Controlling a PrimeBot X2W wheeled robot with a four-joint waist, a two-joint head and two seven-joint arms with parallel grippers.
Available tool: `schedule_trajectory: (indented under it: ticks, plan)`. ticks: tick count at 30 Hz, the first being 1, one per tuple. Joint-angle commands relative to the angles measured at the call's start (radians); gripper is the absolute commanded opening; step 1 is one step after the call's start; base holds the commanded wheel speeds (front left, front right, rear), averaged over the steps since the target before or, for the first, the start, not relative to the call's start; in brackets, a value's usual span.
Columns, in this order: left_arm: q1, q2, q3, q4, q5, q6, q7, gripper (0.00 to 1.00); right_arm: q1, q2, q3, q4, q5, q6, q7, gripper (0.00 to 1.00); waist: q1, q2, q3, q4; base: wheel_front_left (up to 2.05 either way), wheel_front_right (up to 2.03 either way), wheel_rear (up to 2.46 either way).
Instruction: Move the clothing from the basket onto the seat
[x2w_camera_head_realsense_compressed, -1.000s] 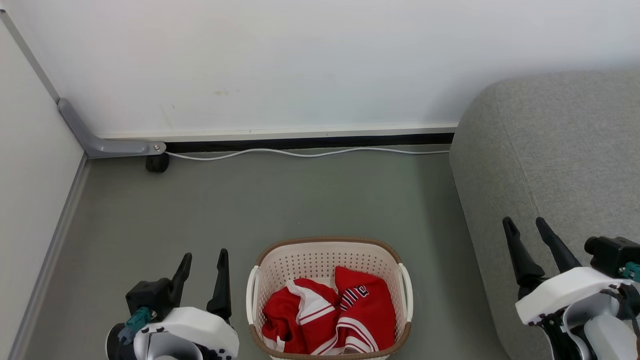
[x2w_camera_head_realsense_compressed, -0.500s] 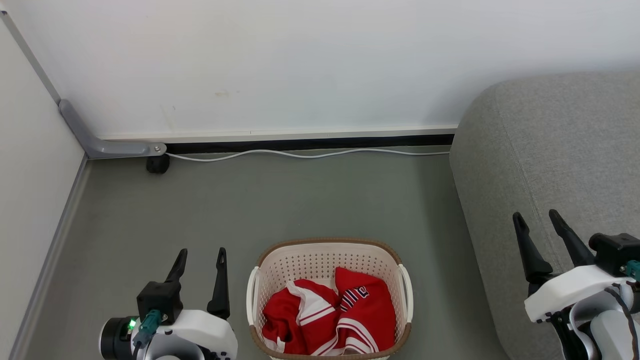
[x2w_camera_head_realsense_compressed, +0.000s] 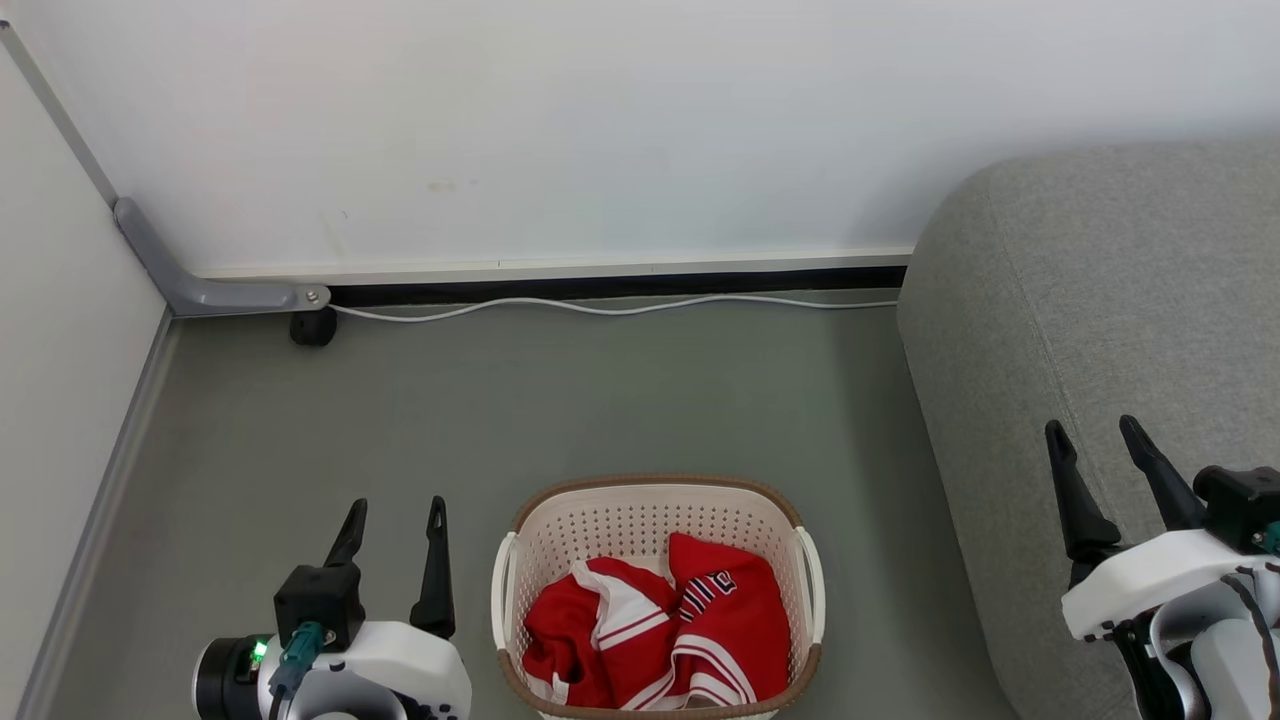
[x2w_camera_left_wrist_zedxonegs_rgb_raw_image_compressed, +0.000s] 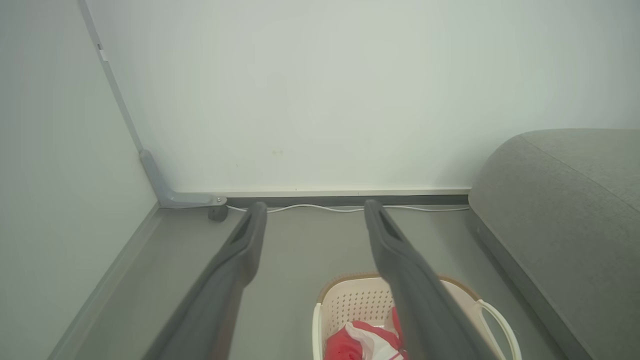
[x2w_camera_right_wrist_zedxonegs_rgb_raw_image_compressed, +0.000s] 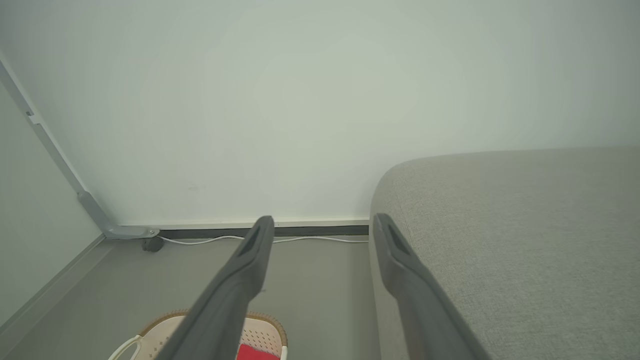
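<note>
**Red clothing (x2w_camera_head_realsense_compressed: 655, 640) in basket (x2w_camera_head_realsense_compressed: 640, 525), nothing gripped**

Clothing is bunched in the near half of the cream basket, which sits on the grey floor (x2w_camera_head_realsense_compressed: 600, 400). Left gripper (x2w_camera_head_realsense_compressed: 397, 512) hangs just left of the basket. Its fingers (x2w_camera_head_realsense_compressed: 436, 570) are spread wide with nothing between them and the tips point toward the wall (x2w_camera_head_realsense_compressed: 600, 130). Clothing lies to their right, behind the tips, with the basket wall between and no contact. Right gripper (x2w_camera_head_realsense_compressed: 1092, 430) is over the left part of the grey seat (x2w_camera_head_realsense_compressed: 1100, 300), fingers equally wide apart, holding nothing. Clothing is well off to its left, across a strip of floor. Seat stands right of the basket, not touching it. White cable (x2w_camera_head_realsense_compressed: 600, 308) runs along the foot of the wall.
</note>
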Motion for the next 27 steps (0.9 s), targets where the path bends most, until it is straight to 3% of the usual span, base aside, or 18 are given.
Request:
schedule_trajectory:
  ticks: [1,15,27]
  plan:
    - [-0.048,0.01,0.03,-0.022,-0.006,0.012,-0.014,1.0,-0.03,-0.012,0.013,-0.022,-0.01,0.007,-0.014,1.0,0.0,0.0,0.001,0.0,0.0,0.0,0.0]
    - [-0.054,0.01,0.008,-0.026,-0.018,0.016,-0.014,1.0,-0.041,-0.018,0.01,-0.046,-0.004,0.007,-0.014,1.0,0.0,0.0,0.029,0.001,0.0,0.0,0.0]
    - [-0.096,0.01,-0.111,-0.034,-0.077,0.06,-0.014,1.0,-0.088,-0.059,0.02,-0.118,0.025,0.007,-0.014,1.0,0.0,0.0,0.142,-0.018,0.0,0.0,0.0]
